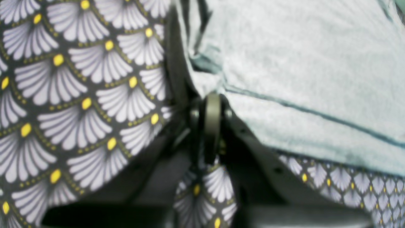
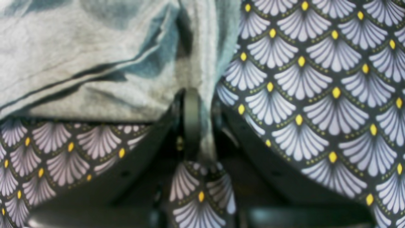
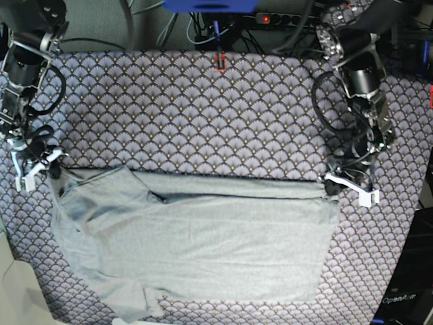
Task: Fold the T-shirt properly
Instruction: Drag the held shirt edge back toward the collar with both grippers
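A light heather-grey T-shirt (image 3: 196,237) lies spread across a desk covered by a purple fan-scale-patterned tablecloth (image 3: 203,115), seen from above. Its far edge is folded over, forming a straight line between the two arms. The left claw (image 3: 329,181), at the picture's right, is pressed together, pinching the T-shirt's far corner there; its wrist view shows grey fabric (image 1: 300,72) pulled into the closed tips (image 1: 212,101). The right claw (image 3: 53,164), at the picture's left, likewise pinches the opposite far corner, with cloth (image 2: 95,63) gathered between its tips (image 2: 202,104).
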You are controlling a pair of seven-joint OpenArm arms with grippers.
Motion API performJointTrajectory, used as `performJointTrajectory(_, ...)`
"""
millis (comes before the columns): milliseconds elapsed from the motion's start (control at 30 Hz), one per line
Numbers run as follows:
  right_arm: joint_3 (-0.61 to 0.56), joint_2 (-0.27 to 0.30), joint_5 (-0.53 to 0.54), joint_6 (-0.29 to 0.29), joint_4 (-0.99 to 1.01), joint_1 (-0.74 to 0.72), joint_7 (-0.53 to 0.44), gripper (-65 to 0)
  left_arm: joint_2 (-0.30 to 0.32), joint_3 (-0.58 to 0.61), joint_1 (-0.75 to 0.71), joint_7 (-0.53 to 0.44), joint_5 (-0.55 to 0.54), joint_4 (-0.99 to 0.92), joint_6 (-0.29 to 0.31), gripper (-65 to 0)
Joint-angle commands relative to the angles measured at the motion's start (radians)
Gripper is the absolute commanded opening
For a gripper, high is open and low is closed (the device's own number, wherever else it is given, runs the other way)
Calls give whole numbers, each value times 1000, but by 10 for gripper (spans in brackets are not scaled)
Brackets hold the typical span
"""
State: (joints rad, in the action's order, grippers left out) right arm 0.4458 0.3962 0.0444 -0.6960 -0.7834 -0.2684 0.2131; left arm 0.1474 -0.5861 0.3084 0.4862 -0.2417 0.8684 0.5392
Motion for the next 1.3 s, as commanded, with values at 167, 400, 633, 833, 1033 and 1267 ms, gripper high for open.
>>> performJointTrajectory(167,2,37,-2,-2,-54,42,7,-650,37,-1,4,87,-5,151,3,-650)
performJointTrajectory(400,11,34,4,-2,-196,156,55,-650,60,-2,-54,240,-6,335,3,-650)
performJointTrajectory(633,12,33,5,-2,-342,292,79,-650,62,-2,-179,340,-6,507,8,-650)
performJointTrajectory(833,14,19,7,-2,-442,424,72,-650,57,-4,-320,400,-6,638,12,-650)
performJointTrajectory(1033,110,-44,2,-2,-540,539,69,-650,62,-5,-446,397,-6,707,12,-650)
performJointTrajectory(1267,247,-108,-4,-2,-586,619,70,-650,54,-117,-532,406,-8,757,15,-650)
